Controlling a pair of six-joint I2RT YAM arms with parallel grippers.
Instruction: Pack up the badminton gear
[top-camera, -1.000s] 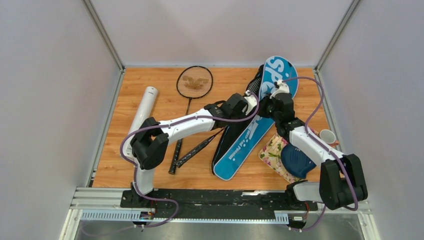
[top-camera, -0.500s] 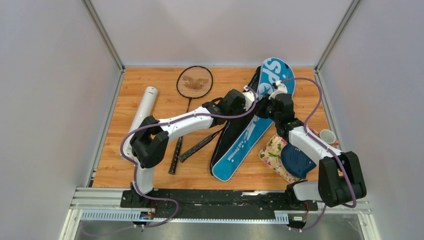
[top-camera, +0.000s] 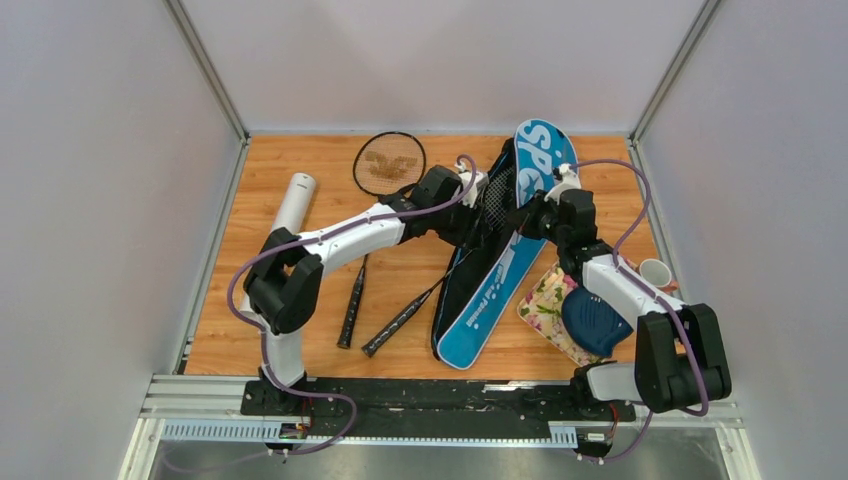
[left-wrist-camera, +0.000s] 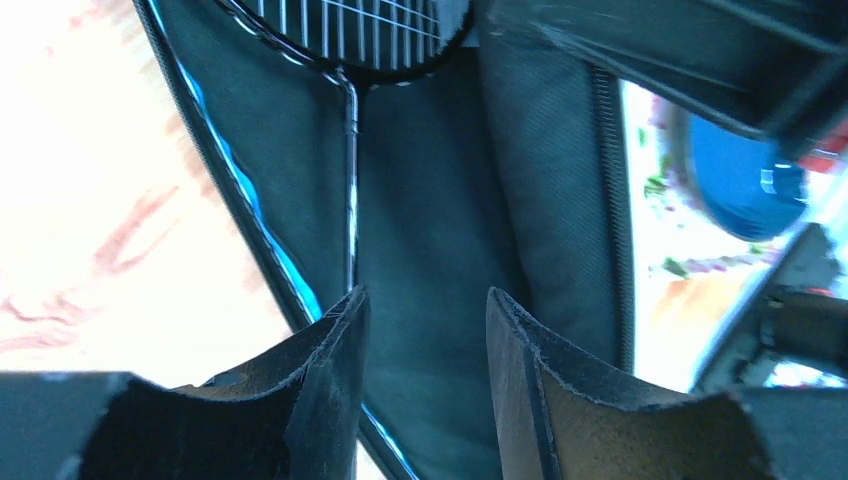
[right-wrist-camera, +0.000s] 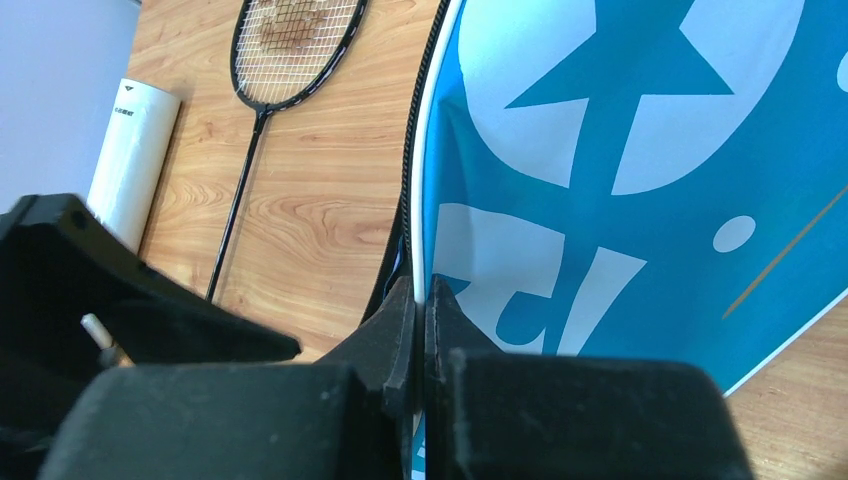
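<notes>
The blue cover points head far-right — right gripper clamps its edge, left gripper parted.

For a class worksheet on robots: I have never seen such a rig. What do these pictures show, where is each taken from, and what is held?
A left arm and a right arm, both robotic, are bolted at the near edge of a wooden table; each ends in a two-finger gripper. One picture looks down from above; two come from wrist cameras. On the table lie a white tube, a racket, a blue cover, a floral cloth and a dark blue shell-shaped object. The right gripper is shut on the cover's edge. The left gripper is open, aimed at a second racket, whose head lies inside the cover.
</notes>
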